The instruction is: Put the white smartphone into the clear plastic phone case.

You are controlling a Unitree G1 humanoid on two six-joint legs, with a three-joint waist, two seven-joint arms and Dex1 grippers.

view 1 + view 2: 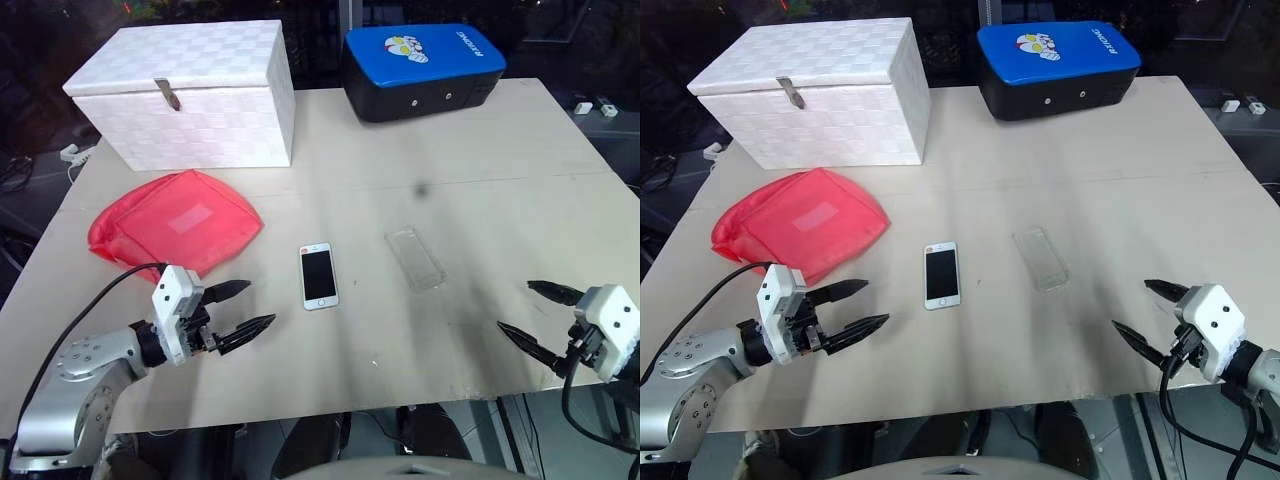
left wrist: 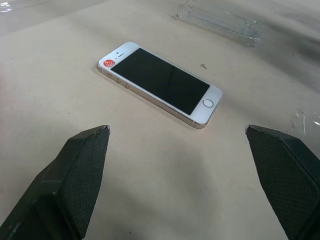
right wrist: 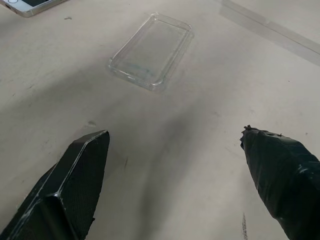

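Observation:
The white smartphone (image 1: 319, 275) lies flat, screen up, near the middle of the beige table (image 1: 470, 180). Just to its right rests the clear plastic phone case (image 1: 415, 258), empty and open side up. My left gripper (image 1: 241, 309) hovers open to the left of the phone, fingers pointing toward it, nothing between them. My right gripper (image 1: 527, 312) stands open at the table's front right, aimed at the case from a distance. In the left wrist view the phone (image 2: 160, 82) sits ahead of the fingers; in the right wrist view the case (image 3: 151, 50) does.
A red cloth bag (image 1: 175, 225) lies left of the phone. A white woven box (image 1: 190, 95) stands at the back left and a blue-topped black case (image 1: 422, 68) at the back centre. The table's front edge runs close under both grippers.

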